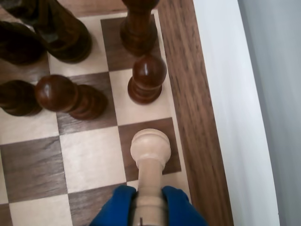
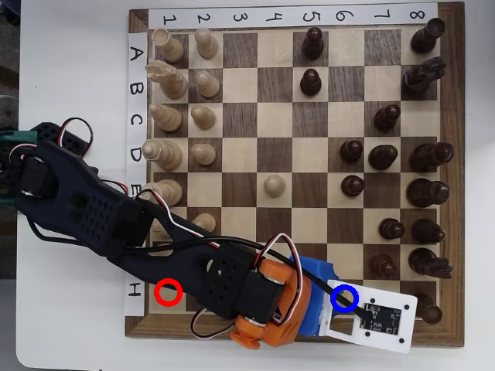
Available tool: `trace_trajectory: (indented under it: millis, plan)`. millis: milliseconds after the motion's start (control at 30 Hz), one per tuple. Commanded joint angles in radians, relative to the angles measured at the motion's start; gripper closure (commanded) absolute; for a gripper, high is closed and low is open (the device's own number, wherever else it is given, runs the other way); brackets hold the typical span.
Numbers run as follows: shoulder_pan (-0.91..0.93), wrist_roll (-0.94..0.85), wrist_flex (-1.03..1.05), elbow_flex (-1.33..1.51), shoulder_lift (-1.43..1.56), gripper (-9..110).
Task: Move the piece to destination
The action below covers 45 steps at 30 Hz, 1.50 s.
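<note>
In the wrist view my gripper (image 1: 149,197) has blue fingers (image 1: 117,207) shut on the upper body of the pale cream piece (image 1: 150,148). Its round base lies over a dark square (image 1: 173,141) beside the board's right border. I cannot tell whether the piece touches the board. In the overhead view the arm (image 2: 155,255) reaches diagonally across the board to row H. The blue ring (image 2: 344,297) marks the destination square at the gripper's tip. The piece and the fingertips are hidden there under the white camera board (image 2: 379,318). The red ring (image 2: 168,293) is at the row's left end.
In the wrist view a dark pawn (image 1: 146,77) stands one square ahead of the piece, a taller dark piece (image 1: 138,28) behind it, and more dark pieces (image 1: 61,94) to the left. The board's wooden border (image 1: 195,117) and white table (image 1: 230,94) lie to the right.
</note>
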Motion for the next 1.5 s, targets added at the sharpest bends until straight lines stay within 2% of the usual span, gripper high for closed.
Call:
trace_trajectory:
  millis: [0,500,1100,1467]
  plan:
    - [0.005,-0.031,0.075,-0.141,0.342,101]
    - [0.012,-0.057,0.141,-0.051,0.4,101]
    - [0.005,-0.091,0.074,0.034,0.331,100]
    - [-0.006,-0.095,0.048,0.025,0.321,92]
